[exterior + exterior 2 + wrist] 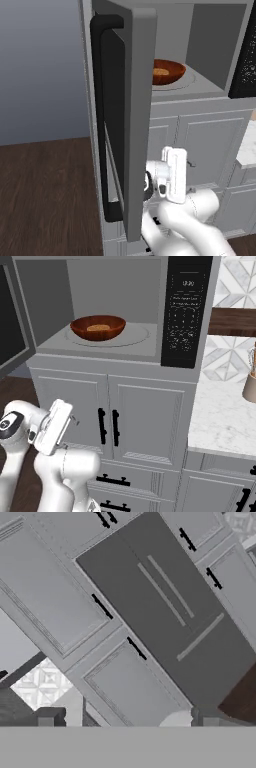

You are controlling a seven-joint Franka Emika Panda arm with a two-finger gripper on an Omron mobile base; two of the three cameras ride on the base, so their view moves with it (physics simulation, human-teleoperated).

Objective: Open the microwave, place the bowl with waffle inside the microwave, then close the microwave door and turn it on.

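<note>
Hand low with fingers apart, microwave door swung open beside it, bowl with waffle inside microwave

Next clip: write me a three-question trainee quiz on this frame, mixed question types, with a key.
1. True or false: the bowl with the waffle sits on the turntable inside the microwave.
2. The door is: A) shut B) swung open C) missing.
3. Fill in: the gripper has its jaws ____ and holds nothing.

Key
1. True.
2. B: it stands open, with its black handle on the outer face.
3. Open: the fingertips stand wide apart in the hand view, pointed at the cabinet doors.
</note>
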